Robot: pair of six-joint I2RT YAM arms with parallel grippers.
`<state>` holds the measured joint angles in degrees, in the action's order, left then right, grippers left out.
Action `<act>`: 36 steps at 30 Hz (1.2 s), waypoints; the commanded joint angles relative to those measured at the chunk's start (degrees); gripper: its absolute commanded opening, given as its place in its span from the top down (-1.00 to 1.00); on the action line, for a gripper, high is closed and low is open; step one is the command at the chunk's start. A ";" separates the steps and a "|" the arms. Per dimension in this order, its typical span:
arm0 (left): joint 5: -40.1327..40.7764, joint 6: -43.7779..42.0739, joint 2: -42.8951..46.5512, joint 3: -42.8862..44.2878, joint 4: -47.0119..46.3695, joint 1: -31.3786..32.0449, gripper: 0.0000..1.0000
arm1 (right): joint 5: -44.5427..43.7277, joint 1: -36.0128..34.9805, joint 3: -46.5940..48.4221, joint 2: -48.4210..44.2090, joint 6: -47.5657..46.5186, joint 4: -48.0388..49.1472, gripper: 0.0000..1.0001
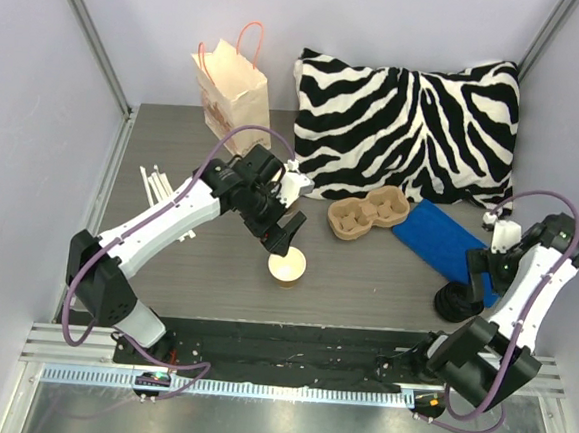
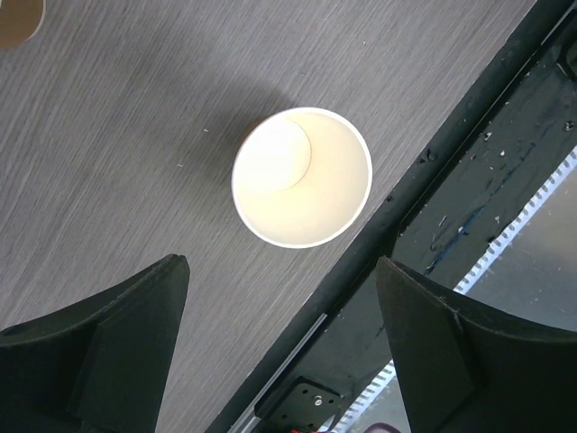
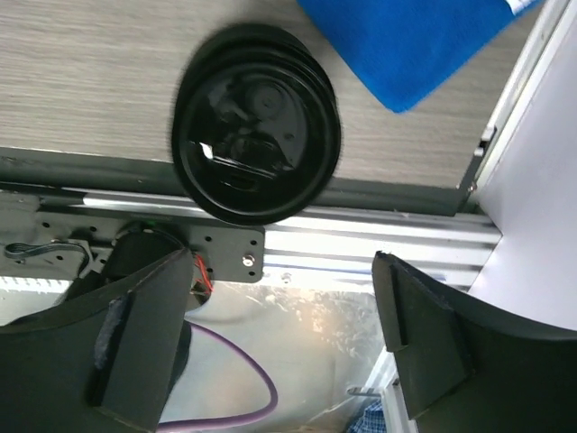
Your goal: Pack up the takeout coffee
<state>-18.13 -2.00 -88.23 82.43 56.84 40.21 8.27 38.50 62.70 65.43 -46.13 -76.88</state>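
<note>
Lidding | we found cup lidless under spread left gripper | lids, 3 o'clock, under spread right gripper | next needed: one lid pinched.

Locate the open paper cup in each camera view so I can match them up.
Top external: lidless paper cup mid-frame on the table.
Left wrist: cup just above frame centre.
Right wrist: not in it.
Shared landmark: the dark strip along the table's near edge.

White-shelled arms, black joints, purple cables (one looping along each); left hand and right hand black, wedge-fingered.
</note>
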 commanded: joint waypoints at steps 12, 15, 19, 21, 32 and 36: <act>-2.79 -0.02 -1.16 4.23 1.17 -0.13 -0.78 | 4.20 11.07 -2.76 7.96 1.11 2.88 -0.31; -2.61 0.33 -1.16 3.96 1.08 -0.13 -0.77 | 4.82 11.07 -2.67 9.01 3.40 4.28 -0.29; -2.17 0.33 -1.07 3.79 0.99 -0.13 -0.77 | 4.12 11.07 -3.28 10.85 4.99 7.26 -0.23; -2.35 0.33 -1.16 3.79 1.08 -0.13 -0.77 | 4.03 11.16 -3.81 11.56 5.52 8.23 -0.21; -2.35 0.42 -0.98 3.35 0.82 -0.13 -0.77 | 5.44 11.16 -5.21 16.13 8.68 11.93 -0.07; -2.35 0.33 -1.16 3.44 0.64 -0.13 -0.76 | 6.31 11.16 -5.39 17.80 9.12 12.11 0.00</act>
<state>-19.53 -1.91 -89.41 84.42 57.74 40.21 12.69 49.36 57.23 81.91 -38.44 -65.84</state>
